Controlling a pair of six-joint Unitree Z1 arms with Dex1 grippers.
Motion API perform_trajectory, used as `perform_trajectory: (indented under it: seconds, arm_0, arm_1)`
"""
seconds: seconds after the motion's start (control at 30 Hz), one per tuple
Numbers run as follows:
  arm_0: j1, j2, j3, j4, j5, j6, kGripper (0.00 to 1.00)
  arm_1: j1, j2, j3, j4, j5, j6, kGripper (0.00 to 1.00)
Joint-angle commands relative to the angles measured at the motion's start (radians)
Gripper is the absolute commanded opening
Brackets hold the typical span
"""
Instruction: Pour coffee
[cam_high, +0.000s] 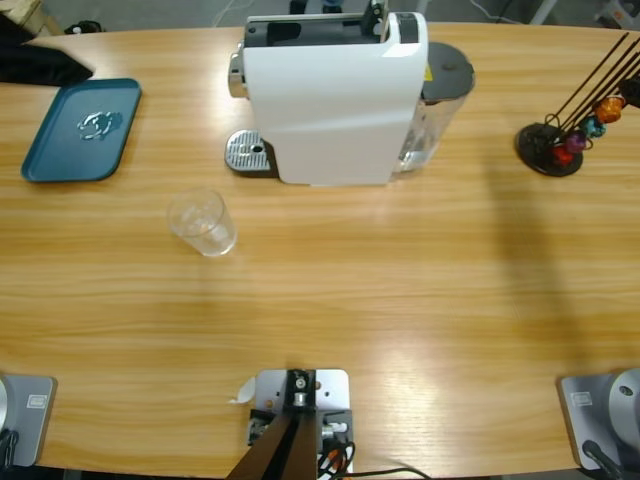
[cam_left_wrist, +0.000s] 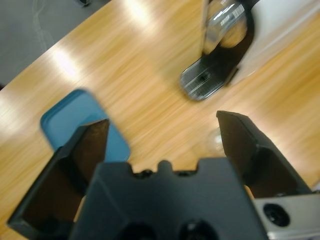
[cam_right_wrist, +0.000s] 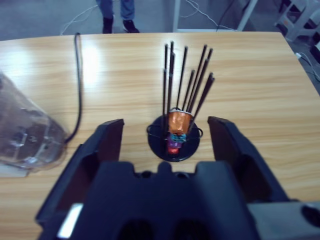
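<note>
On the table in the high view little of either arm is visible, so poses can only be read from the wrist views. Left wrist view is motion-blurred: the glass tumbler (cam_left_wrist: 216, 142) is just a pale smear half hidden behind one jaw, and the teal tray (cam_left_wrist: 82, 125) is partly covered by the other. Coffee can't be made out; the tumbler (cam_high: 203, 222) looks clear and stands upright in front of the white coffee machine (cam_high: 330, 95), near its drip tray (cam_high: 249, 153) but apart from it, well clear of the teal tray (cam_high: 82, 130). Left gripper (cam_left_wrist: 162, 132) hangs above the table, angled down, jaws spread, holding nothing. Right gripper (cam_right_wrist: 165, 135) also released, jaws wide, aimed at the capsule stand (cam_right_wrist: 175, 132) with an orange capsule (cam_right_wrist: 179, 121) between its rods, not touching it.
</note>
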Motion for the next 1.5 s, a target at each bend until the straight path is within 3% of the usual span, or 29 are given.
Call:
perform_trajectory:
  seconds: [0.03, 0.47, 1.5]
  arm_0:
    - [-0.021, 0.011, 0.087, 0.022, 0.088, 0.009, 0.996]
    - [-0.047, 0.011, 0.081, 0.013, 0.088, -0.002, 0.996]
    - [-0.058, 0.024, 0.090, 0.009, 0.088, -0.016, 0.996]
  arm_1:
    - [-0.011, 0.043, 0.123, -0.105, -0.037, 0.035, 0.665]
    - [-0.011, 0.256, 0.201, -0.379, -0.016, 0.053, 0.669]
    - [-0.056, 0.268, 0.194, -0.388, -0.023, 0.022, 0.628]
